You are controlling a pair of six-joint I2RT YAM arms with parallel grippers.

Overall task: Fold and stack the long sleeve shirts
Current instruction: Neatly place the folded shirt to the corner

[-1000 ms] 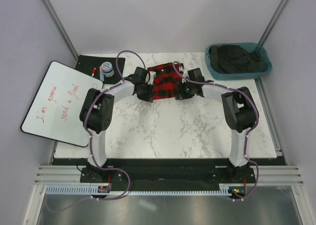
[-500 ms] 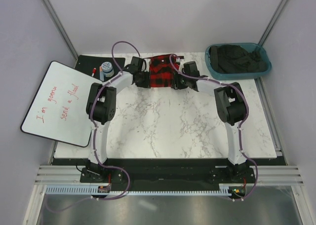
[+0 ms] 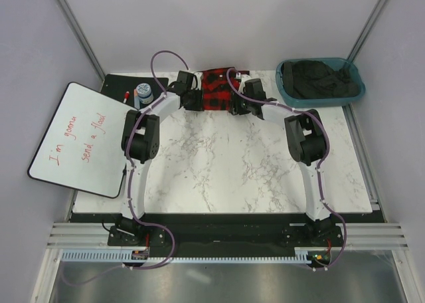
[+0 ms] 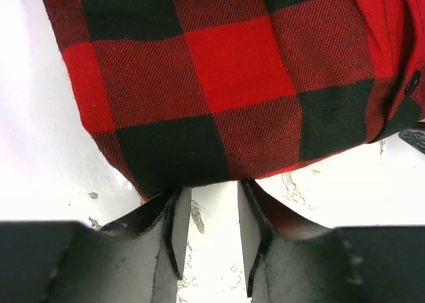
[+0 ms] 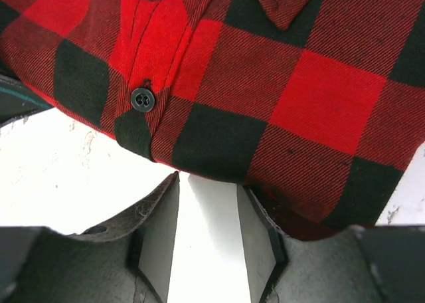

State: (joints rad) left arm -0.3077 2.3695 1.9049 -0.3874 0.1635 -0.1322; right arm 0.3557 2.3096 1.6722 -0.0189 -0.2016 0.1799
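Observation:
A folded red-and-black buffalo-check flannel shirt [image 3: 217,90] lies on the marble table [image 3: 226,163] at its far edge, between the two grippers. My left gripper [image 3: 196,101] is at the shirt's left side and my right gripper [image 3: 235,105] at its right side. In the left wrist view the shirt [image 4: 219,84] fills the upper frame; my left gripper [image 4: 209,187] is open, with bare table between the jaws and the fabric edge at the tips. In the right wrist view the shirt [image 5: 265,84] shows a button placket; my right gripper [image 5: 208,180] is open, tips at the fabric edge.
A teal bin [image 3: 354,90] holding dark clothing stands at the back right. A whiteboard [image 3: 76,137] with red writing overhangs the table's left side. A black mat [image 3: 119,84] at the back left carries a small jar [image 3: 143,92] and a marker.
Both grippers and the folded shirt have moved away from the arms' bases, further back toward the table's far edge. The arms are stretched out further.

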